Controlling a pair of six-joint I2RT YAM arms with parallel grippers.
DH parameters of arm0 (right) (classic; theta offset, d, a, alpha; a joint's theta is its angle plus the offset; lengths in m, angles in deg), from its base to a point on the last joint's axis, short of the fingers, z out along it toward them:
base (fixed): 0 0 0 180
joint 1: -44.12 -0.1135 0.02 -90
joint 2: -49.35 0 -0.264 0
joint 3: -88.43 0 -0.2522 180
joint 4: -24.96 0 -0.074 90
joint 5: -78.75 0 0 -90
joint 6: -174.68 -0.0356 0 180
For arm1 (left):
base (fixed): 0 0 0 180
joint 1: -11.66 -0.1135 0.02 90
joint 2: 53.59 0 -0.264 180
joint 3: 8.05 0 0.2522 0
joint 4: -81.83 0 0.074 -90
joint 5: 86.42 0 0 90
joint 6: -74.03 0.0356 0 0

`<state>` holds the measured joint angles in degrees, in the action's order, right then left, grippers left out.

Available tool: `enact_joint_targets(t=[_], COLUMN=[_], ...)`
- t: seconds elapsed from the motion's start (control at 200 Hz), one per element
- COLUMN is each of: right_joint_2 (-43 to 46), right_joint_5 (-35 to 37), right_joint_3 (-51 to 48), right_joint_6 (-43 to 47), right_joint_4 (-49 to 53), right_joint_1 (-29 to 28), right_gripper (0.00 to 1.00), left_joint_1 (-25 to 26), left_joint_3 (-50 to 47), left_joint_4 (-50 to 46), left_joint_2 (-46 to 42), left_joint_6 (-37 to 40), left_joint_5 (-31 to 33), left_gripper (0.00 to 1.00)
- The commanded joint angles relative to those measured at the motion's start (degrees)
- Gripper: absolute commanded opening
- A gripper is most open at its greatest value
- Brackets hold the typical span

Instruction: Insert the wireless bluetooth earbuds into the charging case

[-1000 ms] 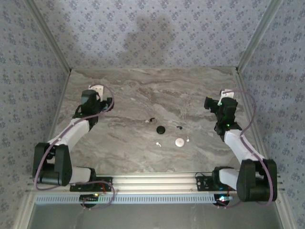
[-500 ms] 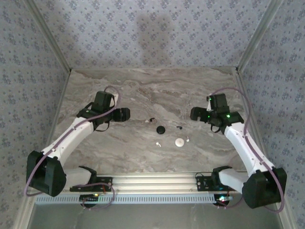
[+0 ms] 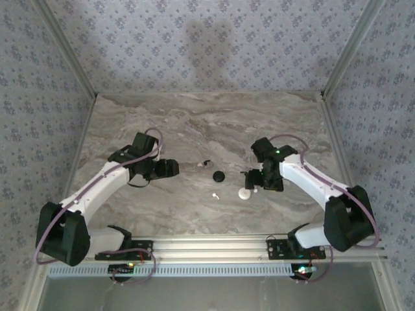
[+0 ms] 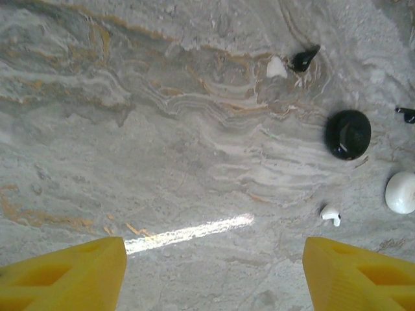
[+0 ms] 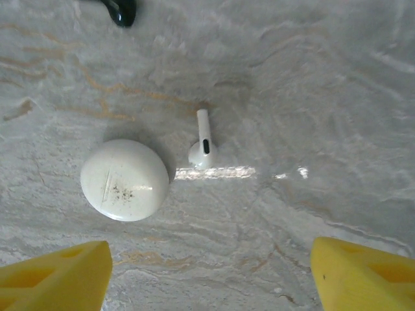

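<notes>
The charging case (image 3: 244, 193) is a round white puck lying shut on the marble table; it also appears in the right wrist view (image 5: 124, 180) and the left wrist view (image 4: 401, 192). One white earbud (image 5: 203, 146) lies just right of the case, stem pointing away. The other earbud (image 3: 215, 194) lies left of the case, small in the left wrist view (image 4: 331, 214). My right gripper (image 3: 260, 181) hovers open over the case and the nearby earbud, jaws wide (image 5: 211, 278). My left gripper (image 3: 170, 168) stands open (image 4: 214, 272) over bare table, left of the objects.
A black round disc (image 3: 219, 175) sits in mid-table (image 4: 348, 133). Small black earbuds lie near it (image 4: 303, 59) (image 5: 122, 10), with a white bit (image 4: 276, 67) beside the far one. The marble table (image 3: 194, 123) has patterned walls on three sides.
Both arms have swung in from the table's sides toward the middle. The right gripper came down over the case and earbud; the left gripper reached toward the black disc.
</notes>
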<state>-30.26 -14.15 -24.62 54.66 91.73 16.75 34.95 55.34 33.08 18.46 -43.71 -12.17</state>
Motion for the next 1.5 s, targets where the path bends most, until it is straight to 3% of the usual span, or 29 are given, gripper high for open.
enact_joint_targets(t=[0.0,0.854,1.079,1.389,1.494], right_joint_2=[-2.75,-18.04,-19.78,-19.33,-17.19], right_joint_5=[-2.73,-4.75,-5.28,-5.73,-6.24], right_joint_3=[0.86,6.18,6.79,6.26,4.94], right_joint_6=[-3.69,-2.99,-2.97,-3.56,-4.67], right_joint_4=[0.81,-5.07,-5.7,-6.2,-7.52], right_joint_1=[-1.97,-5.01,-5.63,-6.18,-6.13], right_gripper=[0.8,0.77,0.72,0.53,0.51], left_joint_1=[0.33,0.47,0.5,0.52,0.61], left_joint_3=[-0.18,-1.19,-1.39,-1.86,-2.24], left_joint_4=[-1.94,-0.32,-0.57,0.05,1.31], left_joint_2=[1.62,1.18,1.1,0.37,-0.45], left_joint_6=[-0.29,-0.2,-0.4,-0.13,0.71], left_joint_5=[-1.37,-0.46,-0.24,-0.06,-0.21], left_gripper=[0.72,0.72,0.72,0.7,0.69])
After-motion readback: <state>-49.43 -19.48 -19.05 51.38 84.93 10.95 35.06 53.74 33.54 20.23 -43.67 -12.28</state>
